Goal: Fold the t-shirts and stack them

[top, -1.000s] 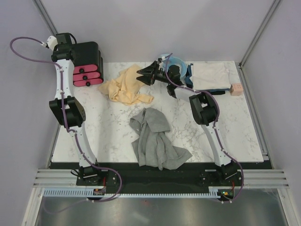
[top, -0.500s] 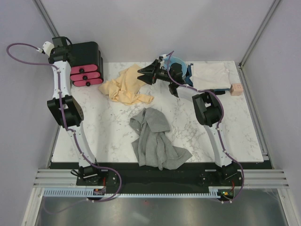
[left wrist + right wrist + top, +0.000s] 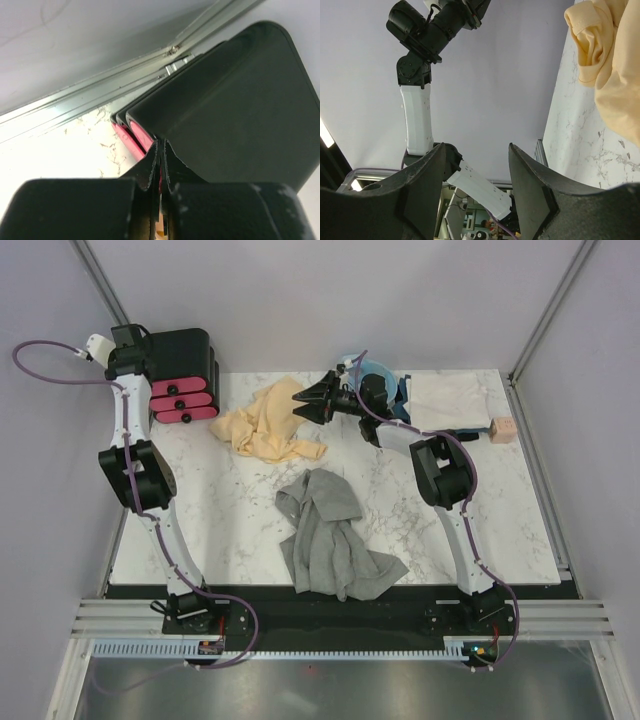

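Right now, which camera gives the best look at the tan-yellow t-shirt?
Top external. It shows the whole tan-yellow t-shirt crumpled on the table, between the black box with pink drawers and the right gripper. The right wrist view catches only a bunched part at its upper right corner; the left wrist view shows none of it.

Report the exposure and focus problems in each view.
Top external: even light, sharp throughout. Left wrist: marble table blown out white, left hand very dark. Right wrist: right hand dark with little detail, tan-yellow t-shirt well lit.
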`<state>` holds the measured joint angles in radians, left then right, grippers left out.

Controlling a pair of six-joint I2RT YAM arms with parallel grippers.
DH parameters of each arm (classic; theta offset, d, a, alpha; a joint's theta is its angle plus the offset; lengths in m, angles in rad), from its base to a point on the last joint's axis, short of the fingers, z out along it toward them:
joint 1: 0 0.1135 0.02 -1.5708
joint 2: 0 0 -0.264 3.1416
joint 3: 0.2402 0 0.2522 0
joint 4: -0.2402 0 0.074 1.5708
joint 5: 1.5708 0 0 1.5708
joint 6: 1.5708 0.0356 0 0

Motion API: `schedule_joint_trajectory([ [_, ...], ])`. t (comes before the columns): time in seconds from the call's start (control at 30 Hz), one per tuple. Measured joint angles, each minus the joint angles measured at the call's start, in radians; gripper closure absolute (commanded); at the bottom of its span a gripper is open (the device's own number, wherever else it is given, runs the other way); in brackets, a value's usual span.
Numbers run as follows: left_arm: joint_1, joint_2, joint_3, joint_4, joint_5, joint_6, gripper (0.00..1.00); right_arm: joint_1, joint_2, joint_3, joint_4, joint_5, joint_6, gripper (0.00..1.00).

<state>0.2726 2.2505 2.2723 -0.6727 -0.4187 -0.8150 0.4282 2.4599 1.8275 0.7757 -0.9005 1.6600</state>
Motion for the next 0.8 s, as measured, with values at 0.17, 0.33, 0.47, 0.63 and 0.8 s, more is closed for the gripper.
schedule_joint_trajectory([
  [0.17, 0.000, 0.000, -0.010, 0.026, -0.055, 0.000, 0.98, 0.000, 0.000, 0.005, -0.013, -0.012, 0.000, 0.39],
  [0.33, 0.000, -0.055, -0.138, 0.121, -0.084, 0.002, 0.98, -0.001, 0.000, 0.026, -0.022, -0.021, 0.002, 0.39],
  [0.47, 0.000, -0.079, -0.185, 0.199, -0.098, 0.005, 0.98, -0.002, 0.002, 0.053, -0.019, -0.023, 0.012, 0.40],
  [0.63, 0.000, -0.083, -0.185, 0.254, -0.105, 0.005, 0.98, -0.004, 0.004, 0.072, -0.018, -0.025, 0.020, 0.40],
  [0.8, 0.000, -0.083, -0.183, 0.229, -0.138, 0.001, 0.98, -0.007, 0.005, 0.072, -0.019, -0.029, 0.020, 0.40],
])
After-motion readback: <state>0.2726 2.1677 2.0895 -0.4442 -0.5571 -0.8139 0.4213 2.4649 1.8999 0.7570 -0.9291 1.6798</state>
